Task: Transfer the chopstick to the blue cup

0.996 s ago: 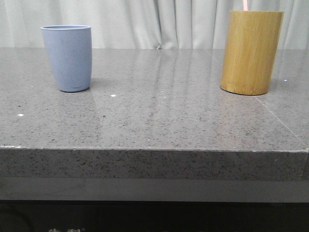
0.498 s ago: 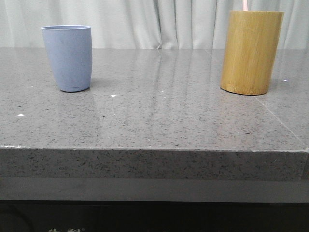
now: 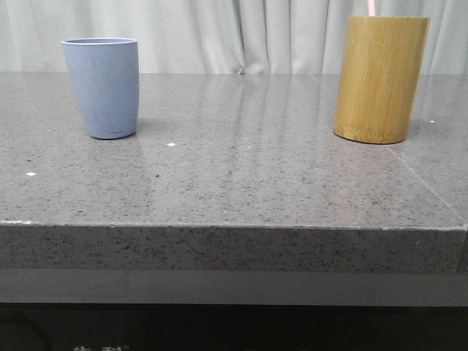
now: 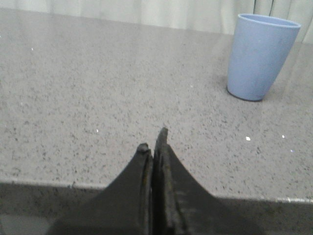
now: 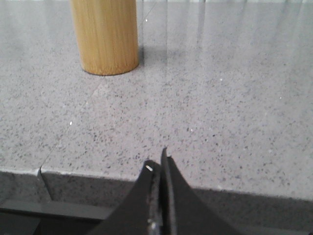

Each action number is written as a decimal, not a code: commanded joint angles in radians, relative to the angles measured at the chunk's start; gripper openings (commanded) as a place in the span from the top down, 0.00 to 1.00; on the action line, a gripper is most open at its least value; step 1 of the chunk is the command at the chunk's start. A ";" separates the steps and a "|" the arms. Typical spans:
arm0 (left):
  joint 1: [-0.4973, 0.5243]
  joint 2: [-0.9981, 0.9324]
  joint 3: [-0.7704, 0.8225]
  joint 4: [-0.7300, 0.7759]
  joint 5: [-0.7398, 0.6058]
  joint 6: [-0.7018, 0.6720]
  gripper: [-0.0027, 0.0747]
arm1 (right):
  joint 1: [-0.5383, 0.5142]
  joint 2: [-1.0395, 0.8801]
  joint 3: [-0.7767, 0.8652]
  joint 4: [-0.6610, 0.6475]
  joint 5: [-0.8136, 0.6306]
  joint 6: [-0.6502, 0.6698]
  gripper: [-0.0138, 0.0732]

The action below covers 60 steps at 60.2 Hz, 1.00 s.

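Note:
The blue cup (image 3: 103,88) stands upright at the back left of the grey stone table; it also shows in the left wrist view (image 4: 260,56). A pale pink chopstick (image 3: 371,8) pokes out of the top of the yellow-brown bamboo cylinder (image 3: 380,79) at the back right, only its tip visible. My left gripper (image 4: 153,142) is shut with nothing in it, hovering at the table's front edge, well short of the cup. My right gripper (image 5: 159,161) is shut and empty, also at the front edge, well short of the bamboo cylinder (image 5: 105,35).
The grey speckled table (image 3: 241,175) ends in a front edge close to both grippers. A pale curtain (image 3: 241,33) hangs behind the table. A seam line (image 3: 417,172) runs through the tabletop on the right.

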 commanded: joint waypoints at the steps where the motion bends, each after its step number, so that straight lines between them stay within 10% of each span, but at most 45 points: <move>1: 0.001 -0.024 0.009 0.005 -0.137 -0.008 0.99 | -0.008 -0.020 -0.006 -0.003 -0.129 -0.004 0.92; 13: 0.001 -0.024 -0.058 0.005 -0.243 -0.008 0.99 | -0.008 -0.020 -0.101 0.056 -0.159 -0.004 0.92; 33: 0.001 0.222 -0.449 0.008 0.103 -0.007 0.99 | -0.008 0.191 -0.448 0.059 0.006 -0.004 0.91; 60: 0.001 0.565 -0.559 0.034 0.073 0.005 0.99 | -0.008 0.445 -0.559 0.052 -0.020 -0.004 0.91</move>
